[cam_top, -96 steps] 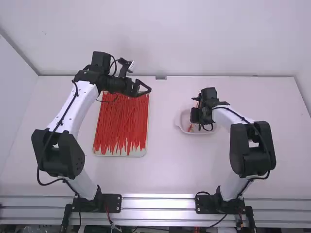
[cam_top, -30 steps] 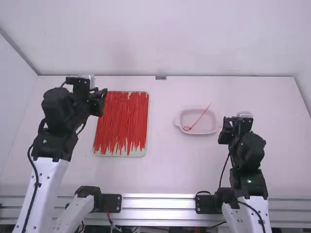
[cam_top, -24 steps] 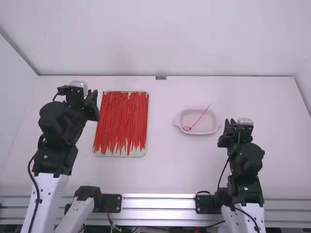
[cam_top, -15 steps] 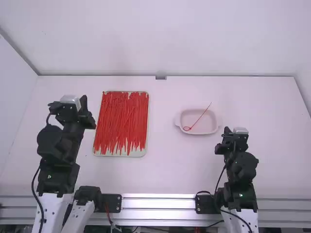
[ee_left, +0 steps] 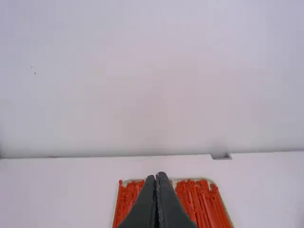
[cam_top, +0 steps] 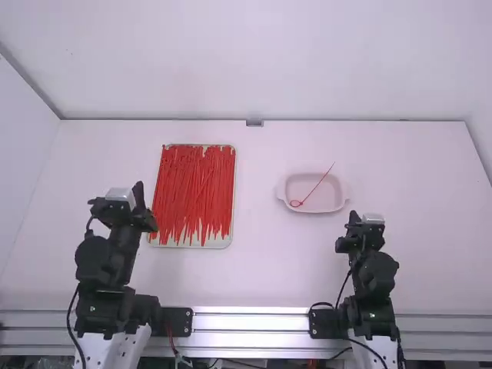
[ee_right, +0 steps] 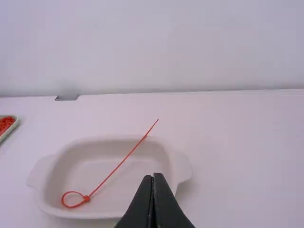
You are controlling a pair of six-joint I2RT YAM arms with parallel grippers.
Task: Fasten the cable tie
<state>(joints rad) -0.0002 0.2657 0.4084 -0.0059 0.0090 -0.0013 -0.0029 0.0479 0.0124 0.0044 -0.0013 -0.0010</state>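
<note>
A red cable tie closed into a small loop lies in the white dish, its tail sticking out over the far rim; in the right wrist view the tie and dish lie just ahead. Dozens of loose red cable ties fill a tray at centre left. My left gripper is shut and empty, drawn back near its base, with the ties beyond it. My right gripper is shut and empty, folded back near its base, short of the dish.
A small grey bracket sits at the table's far edge against the back wall. Bare white table lies between the tray and the dish and along the front. A metal rail runs along the near edge.
Both arms have drawn back from the table and folded down toward their bases. The looped tie has stayed in the dish since the right gripper left it.
</note>
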